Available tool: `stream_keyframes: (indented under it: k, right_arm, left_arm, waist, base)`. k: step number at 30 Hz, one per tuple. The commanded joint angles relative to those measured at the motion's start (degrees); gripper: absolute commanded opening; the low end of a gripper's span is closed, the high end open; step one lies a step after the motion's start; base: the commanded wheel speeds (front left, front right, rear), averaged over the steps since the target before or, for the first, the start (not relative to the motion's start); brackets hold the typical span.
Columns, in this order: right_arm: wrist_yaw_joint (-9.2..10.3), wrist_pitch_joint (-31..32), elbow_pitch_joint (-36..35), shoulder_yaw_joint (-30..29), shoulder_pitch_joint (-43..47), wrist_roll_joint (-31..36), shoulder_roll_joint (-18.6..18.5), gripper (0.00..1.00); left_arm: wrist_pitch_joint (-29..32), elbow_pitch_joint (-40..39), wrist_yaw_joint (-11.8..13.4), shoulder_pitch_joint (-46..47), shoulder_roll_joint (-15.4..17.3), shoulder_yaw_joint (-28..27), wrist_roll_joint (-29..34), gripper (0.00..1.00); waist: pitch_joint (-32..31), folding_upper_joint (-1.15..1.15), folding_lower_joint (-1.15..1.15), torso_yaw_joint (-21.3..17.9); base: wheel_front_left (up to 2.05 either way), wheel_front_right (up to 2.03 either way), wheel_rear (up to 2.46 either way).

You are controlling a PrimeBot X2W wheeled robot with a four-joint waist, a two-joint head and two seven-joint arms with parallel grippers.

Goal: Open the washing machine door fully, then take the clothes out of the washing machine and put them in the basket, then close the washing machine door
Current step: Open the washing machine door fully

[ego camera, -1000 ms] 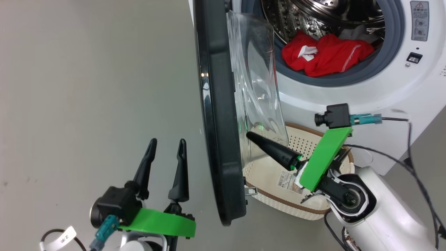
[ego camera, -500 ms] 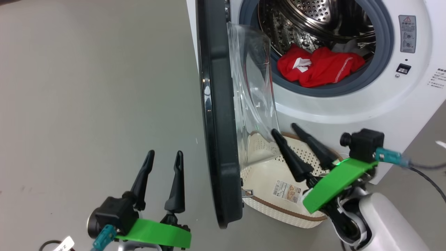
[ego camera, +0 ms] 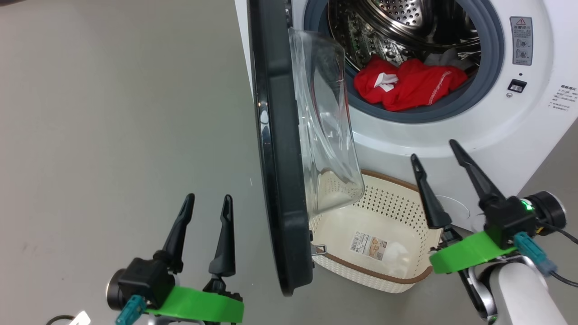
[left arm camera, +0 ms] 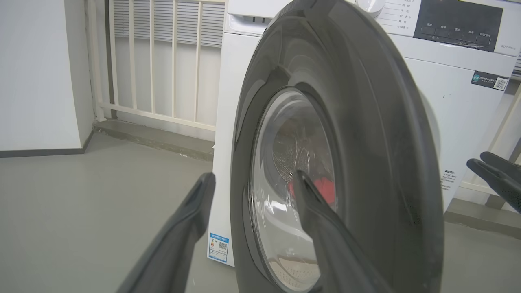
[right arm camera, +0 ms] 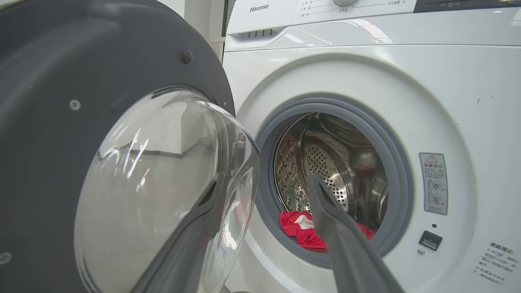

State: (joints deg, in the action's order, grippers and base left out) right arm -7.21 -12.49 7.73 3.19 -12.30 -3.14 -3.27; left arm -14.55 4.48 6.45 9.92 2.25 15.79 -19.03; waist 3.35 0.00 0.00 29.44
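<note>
Ok, both of our grippers hold nothing. The left gripper (ego camera: 208, 197) is at lower left over the floor (ego camera: 113, 113), its 2 fingers spread. It sits on the outer side of the door (ego camera: 280, 149) and clear of it. The right gripper (ego camera: 432, 149) is spread wide, tips up in front of the washer (ego camera: 519, 135), just below the opening and over the right end of the basket (ego camera: 388, 212). The door stands open, nearly edge-on to our head camera, and its glass bowl hangs over the basket's left end. The clothes (ego camera: 411, 83) are 1 red heap with a white label and a grey piece behind it, low at the front of the drum (ego camera: 406, 18) and against the gasket (ego camera: 487, 76). The basket is on the floor at the washer's foot, below the opening, with a sticker on its bottom. In our right wrist view, the red heap shows between the 2 fingers.
</note>
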Motion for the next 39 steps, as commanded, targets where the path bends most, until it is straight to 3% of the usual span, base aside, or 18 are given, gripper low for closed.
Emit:
stream_keyframes:
  k: [1,10,28,29,30,31,39]
  right_arm:
    - [-0.28,-0.8,-2.2,0.2,0.0,0.8,0.3,1.00]
    - [-0.28,-2.4,-4.6,-3.0,5.2,-3.0,0.4,1.00]
    - [-0.28,-2.5,-5.7,-0.5,9.8,-7.0,0.4,1.00]
    - [-0.28,-2.5,-5.7,-0.5,9.7,-7.1,0.4,1.00]
    - [-0.28,-2.5,-5.7,-0.5,9.6,-7.3,0.4,1.00]
    - [-0.28,-2.5,-5.7,-0.5,9.6,-7.3,0.4,1.00]
    - [-0.28,-2.5,-5.6,-0.8,9.6,-7.9,0.4,1.00]
  left_arm:
    - [-0.4,-1.8,-0.2,0.2,0.6,-2.1,0.6,1.00]
    - [-0.4,-2.8,0.3,0.1,0.6,-2.4,-0.1,1.00]
    - [-0.4,-0.9,0.5,0.3,0.6,-2.4,1.2,1.00]
    - [-0.4,-0.9,0.6,0.3,0.6,-2.4,1.2,0.96]
    - [-0.4,-0.6,0.5,0.2,0.6,-2.3,1.3,0.42]
    - [-0.4,-0.4,0.5,0.2,0.6,-2.2,1.2,0.00]
    - [-0.4,-3.2,1.1,1.2,0.6,-2.2,2.2,0.00]
  waist:
    - [0.1,0.00,0.00,0.0]
    - [0.6,0.00,0.00,-0.3]
    - [0.1,0.00,0.00,-1.1]
    - [0.1,0.00,0.00,-1.1]
    - [0.0,0.00,0.00,-1.1]
    - [0.0,0.00,0.00,-1.2]
    - [0.0,0.00,0.00,-1.6]
  base:
    - [0.00,0.00,0.00]
    - [0.00,0.00,0.00]
    - [0.00,0.00,0.00]
    - [0.00,0.00,0.00]
    - [0.00,0.00,0.00]
    - [0.00,0.00,0.00]
    - [0.00,0.00,0.00]
